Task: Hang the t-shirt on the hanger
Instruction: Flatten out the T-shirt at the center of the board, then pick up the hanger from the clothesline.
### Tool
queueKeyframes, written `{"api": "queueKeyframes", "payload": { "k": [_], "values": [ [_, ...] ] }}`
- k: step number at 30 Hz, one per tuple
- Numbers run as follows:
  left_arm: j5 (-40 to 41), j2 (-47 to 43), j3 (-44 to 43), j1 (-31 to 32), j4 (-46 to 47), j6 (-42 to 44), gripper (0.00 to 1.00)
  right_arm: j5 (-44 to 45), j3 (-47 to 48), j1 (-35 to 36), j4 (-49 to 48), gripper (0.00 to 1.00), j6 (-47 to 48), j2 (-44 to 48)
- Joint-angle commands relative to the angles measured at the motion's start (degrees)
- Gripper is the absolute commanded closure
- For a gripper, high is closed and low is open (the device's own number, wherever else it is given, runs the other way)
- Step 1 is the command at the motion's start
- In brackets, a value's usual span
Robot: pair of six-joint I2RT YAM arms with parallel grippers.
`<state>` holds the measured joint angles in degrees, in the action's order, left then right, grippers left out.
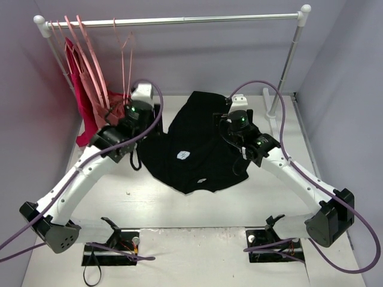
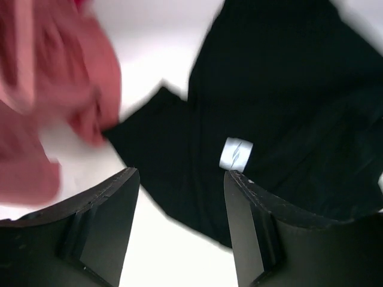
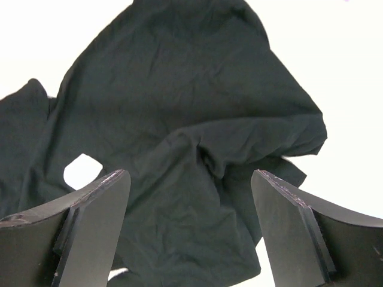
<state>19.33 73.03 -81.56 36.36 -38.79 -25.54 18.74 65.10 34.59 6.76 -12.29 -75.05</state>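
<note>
The black t-shirt [image 1: 194, 140] lies crumpled on the white table, its small white label [image 1: 183, 155] facing up. The thin pale-pink hanger [image 1: 126, 57] hangs empty on the rail at the back left. My left gripper [image 1: 143, 110] is open and empty, hovering over the shirt's left edge. In the left wrist view its jaws [image 2: 179, 174] stand wide apart above the shirt [image 2: 281, 89], with the label [image 2: 236, 153] by the right finger. My right gripper [image 1: 230, 128] is open and empty above the shirt's right side. It also shows in the right wrist view [image 3: 190, 174], over wrinkled fabric [image 3: 179, 107].
A metal clothes rail [image 1: 179, 20] spans the back, with its post [image 1: 287, 66] at the right. A crimson garment [image 1: 81, 95] and a rose-pink garment [image 1: 96, 89] hang on pink hangers at the left, close to my left arm. The rose-pink fabric appears blurred in the left wrist view [image 2: 54, 95].
</note>
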Motion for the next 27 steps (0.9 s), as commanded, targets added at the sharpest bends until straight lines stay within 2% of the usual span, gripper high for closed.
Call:
{"api": "queueKeyframes", "payload": {
  "k": [1,5,9,16,24,27],
  "values": [
    [4.7,0.7,-10.2,-0.7,0.9,6.9,0.42,-2.1,-0.4,0.1,-2.8,0.14,0.3,1.5],
    [7.1,5.7,-21.9,-2.6,2.0,12.4,0.42,-4.8,-1.1,0.1,-3.1,0.14,0.4,1.9],
    [7.0,11.3,-27.9,-7.4,3.6,15.8,0.42,-6.3,-1.9,0.1,-2.7,0.13,0.6,2.7],
    [6.7,16.8,-32.3,-13.1,11.4,19.6,0.42,-9.2,-4.5,0.1,-3.5,0.12,0.9,4.3],
    [5.3,21.9,-34.1,-18.8,12.3,19.7,0.42,-10.5,-5.9,0.1,-3.5,0.11,2.2,5.2],
    [2.5,22.5,-33.2,-20.2,12.3,18.8,0.42,-10.8,-6.3,0.1,-4.0,0.11,2.5,4.9]
  ]
}}
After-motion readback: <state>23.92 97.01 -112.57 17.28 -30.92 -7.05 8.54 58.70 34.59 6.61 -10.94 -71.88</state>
